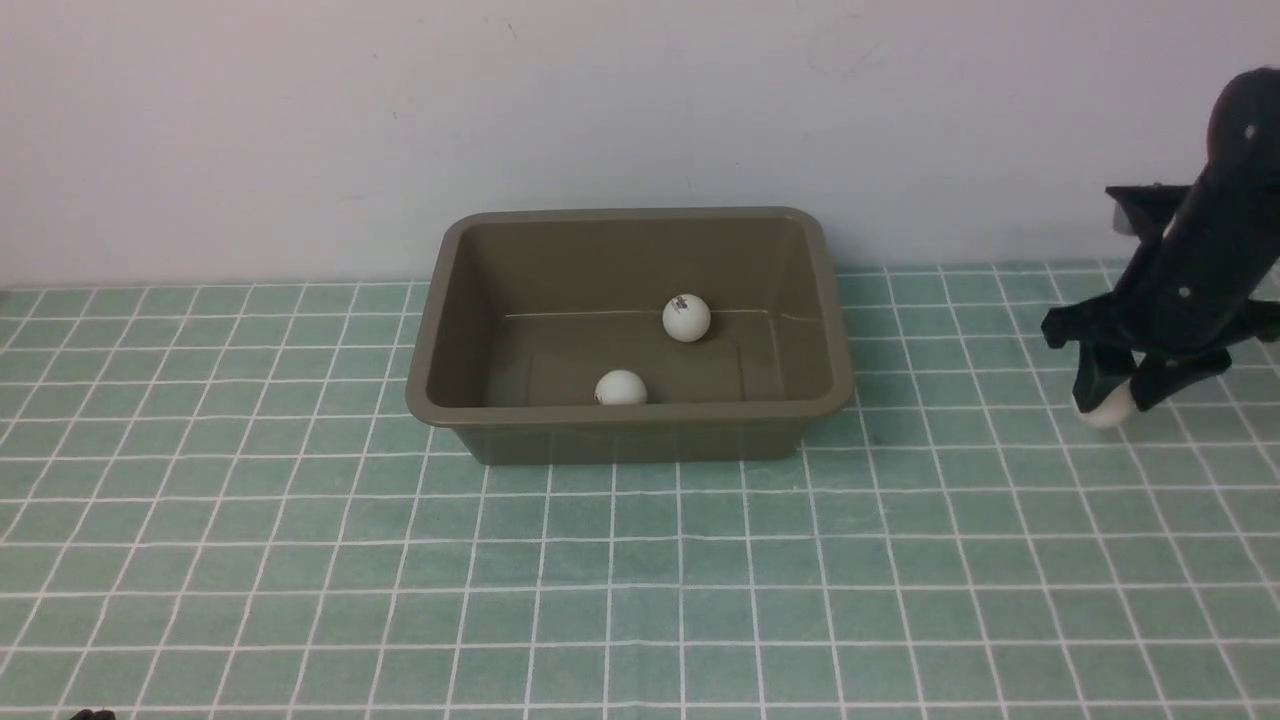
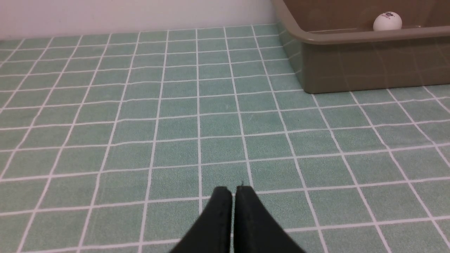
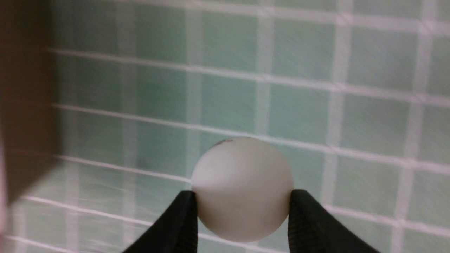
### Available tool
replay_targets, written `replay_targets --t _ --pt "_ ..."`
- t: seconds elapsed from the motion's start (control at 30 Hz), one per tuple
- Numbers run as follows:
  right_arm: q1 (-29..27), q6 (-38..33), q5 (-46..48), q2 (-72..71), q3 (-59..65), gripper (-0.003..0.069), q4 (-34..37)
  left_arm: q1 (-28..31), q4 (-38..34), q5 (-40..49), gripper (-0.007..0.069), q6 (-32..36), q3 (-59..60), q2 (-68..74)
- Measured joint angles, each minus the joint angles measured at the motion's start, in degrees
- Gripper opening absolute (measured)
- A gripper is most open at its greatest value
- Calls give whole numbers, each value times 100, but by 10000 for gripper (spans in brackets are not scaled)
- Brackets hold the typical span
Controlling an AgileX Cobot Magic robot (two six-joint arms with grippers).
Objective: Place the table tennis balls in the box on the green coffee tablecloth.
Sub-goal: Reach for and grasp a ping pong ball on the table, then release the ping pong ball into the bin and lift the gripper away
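The olive-brown box (image 1: 630, 415) stands on the green coffee tablecloth (image 1: 640, 580) and holds two white table tennis balls (image 1: 686, 317) (image 1: 620, 388). Well to the right of the box, my right gripper (image 1: 1118, 400) is low over the cloth, shut on a third ball (image 1: 1108, 408). In the right wrist view that ball (image 3: 242, 186) sits squeezed between both black fingers (image 3: 306, 218); it is clear of the cloth. My left gripper (image 2: 233, 191) is shut and empty, low over bare cloth left of the box (image 2: 351, 63), with one ball (image 2: 387, 21) showing above its rim.
A plain pale wall (image 1: 300, 120) rises right behind the box. In the right wrist view the box's brown wall (image 3: 24, 105) is a blur at the picture's edge. The cloth spreads wide in front of the box and to both sides.
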Motion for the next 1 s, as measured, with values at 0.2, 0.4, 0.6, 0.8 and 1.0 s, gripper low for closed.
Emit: replay_targets --t 0.2,0.4,0.6,0.8,1.0 --pt "561 -147 27 0 -511 304 275 0 0 0 -4 0 0 0" --pt "1226 -163 44 0 -771 304 267 0 0 0 -4 0 0 0" --pt "1762 -101 -141 23 -778 304 173 0 0 0 -4 0 0 0" --pt "2069 -70 -444 175 -778 304 100 0 0 0 -4 0 0 0" --pt "2157 -64 -498 356 -778 304 106 0 0 0 -4 0 0 0"
